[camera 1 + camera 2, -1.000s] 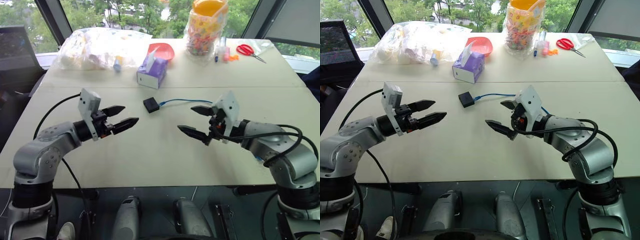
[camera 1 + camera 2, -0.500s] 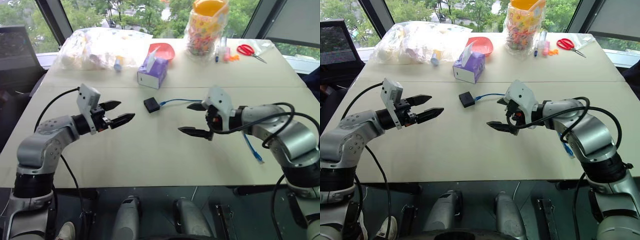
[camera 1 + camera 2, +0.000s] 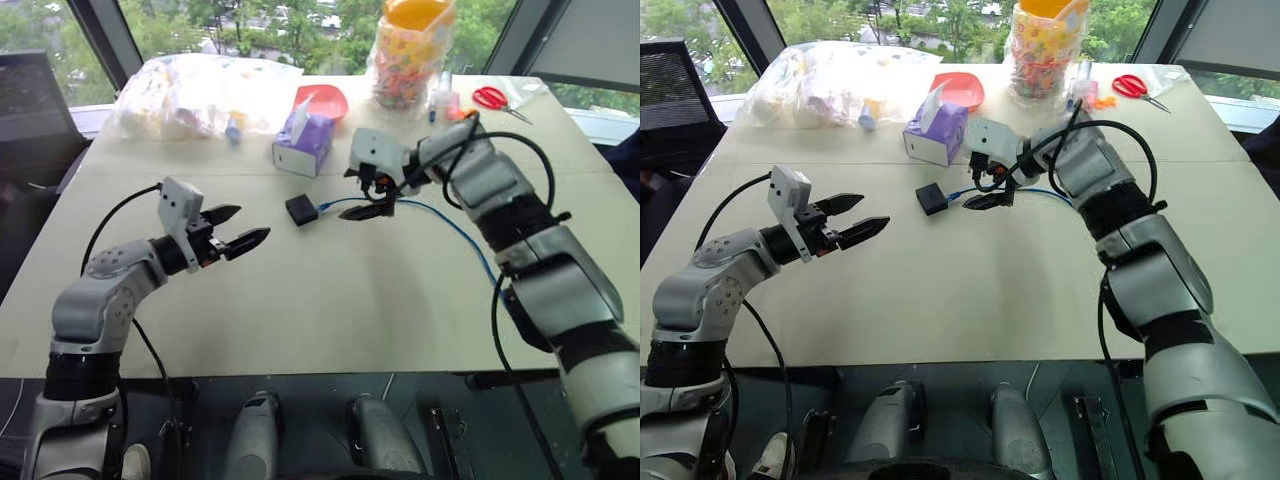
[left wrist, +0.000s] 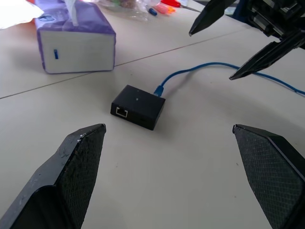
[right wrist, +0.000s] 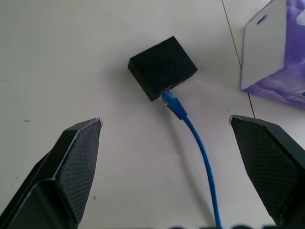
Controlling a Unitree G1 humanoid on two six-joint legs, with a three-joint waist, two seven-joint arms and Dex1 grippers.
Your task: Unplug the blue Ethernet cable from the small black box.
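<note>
Above the blue Ethernet cable (image 3: 420,210), right gripper (image 3: 365,196) agape

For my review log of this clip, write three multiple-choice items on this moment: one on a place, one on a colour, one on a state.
1. Where is the right gripper?
A. over the blue Ethernet cable, near the small black box
B. over the scissors
C. resting on the tissue box

2. What colour is the tissue box?
A. green
B. purple
C. yellow

3. How is the cable now?
A. lying loose, away from the box
B. held by the left gripper
C. plugged into the box

Key: 1 A, its fingers straddle the cable beside the box; 2 B, purple sides; 3 C, the plug sits in the box's port.
</note>
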